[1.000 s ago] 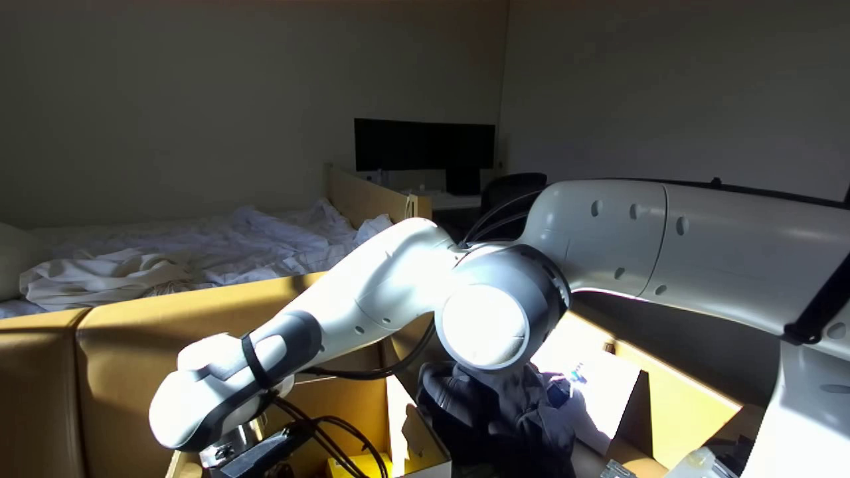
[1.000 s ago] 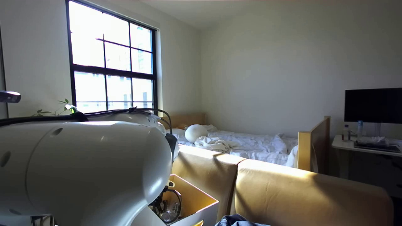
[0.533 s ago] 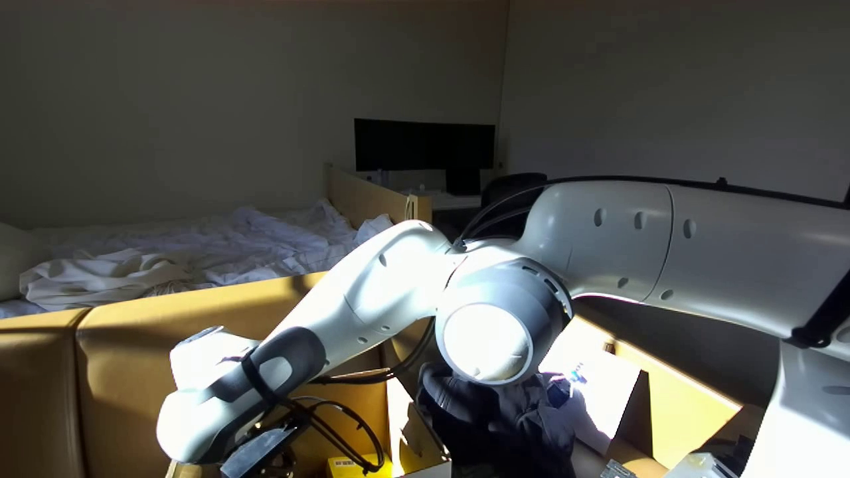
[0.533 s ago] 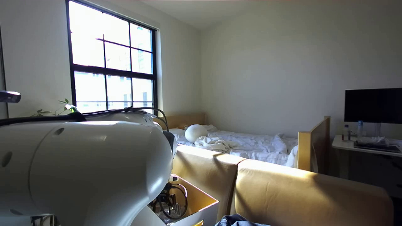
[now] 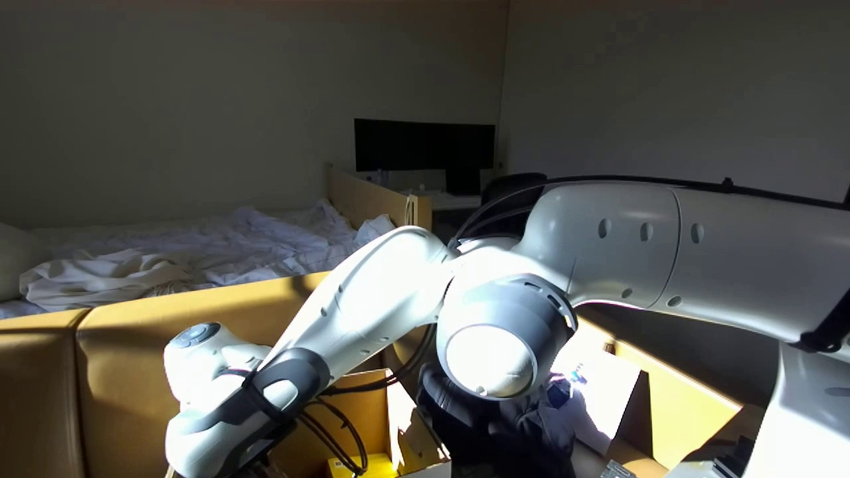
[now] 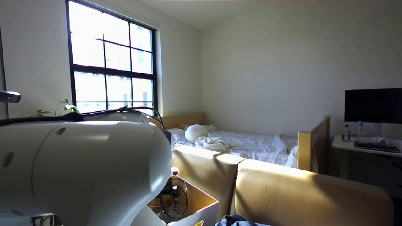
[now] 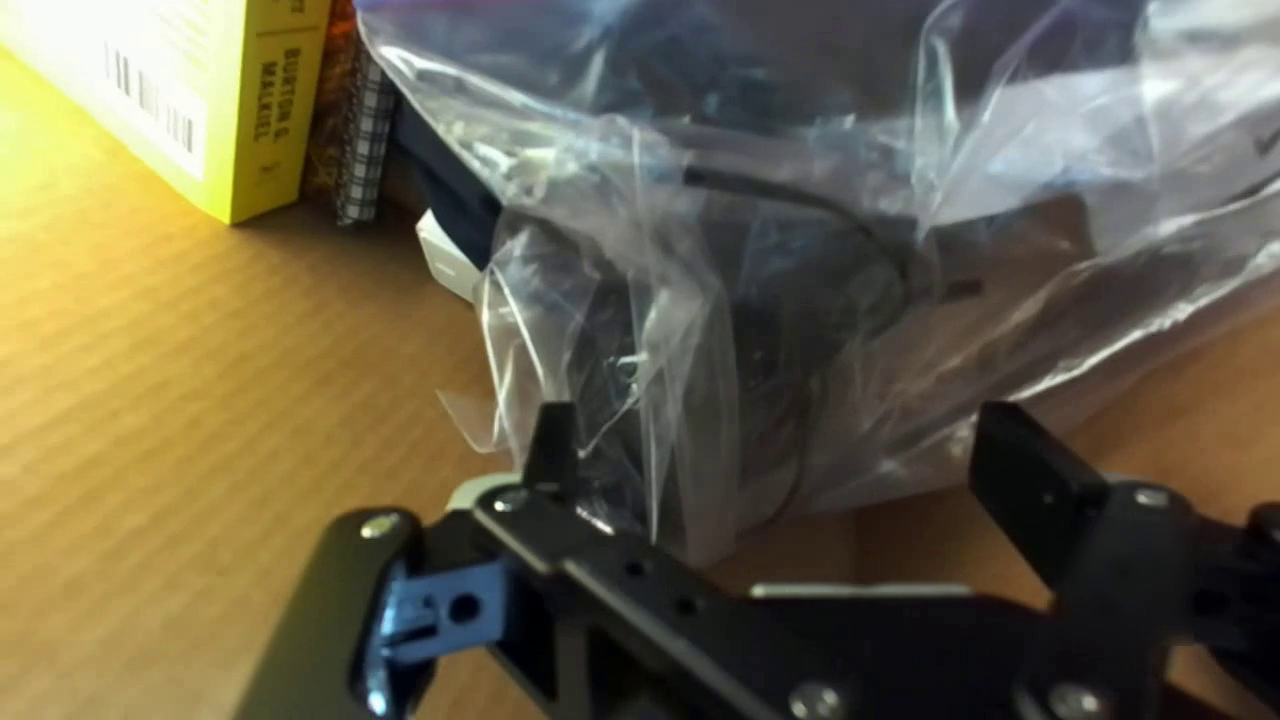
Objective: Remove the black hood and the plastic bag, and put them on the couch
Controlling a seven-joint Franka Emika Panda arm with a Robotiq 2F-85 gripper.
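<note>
In the wrist view the clear plastic bag (image 7: 850,350), with dark items and a thin cable inside, lies in a cardboard box. My gripper (image 7: 780,440) stands open above it, its fingertips wide apart and folds of the bag showing between them. Whether they touch the plastic I cannot tell. The black hood (image 5: 498,425) is a dark heap beside the box, partly behind my arm; only its top (image 6: 238,220) shows at the lower edge in an exterior view. Behind both runs the back of the mustard-tan couch (image 6: 301,188). My arm largely covers the gripper in both exterior views.
The box wall (image 6: 198,212) rises close around the gripper. Inside stand a yellow book (image 7: 280,110) and a spiral notebook (image 7: 362,150). Cables (image 5: 339,431) loop from my wrist over the box. A white panel (image 5: 611,392) lies past the hood.
My wrist has tilted and moved slightly rightward in an exterior view, carrying the gripper across at about the same height. The elbow sank a little. The hood has stayed put.
</note>
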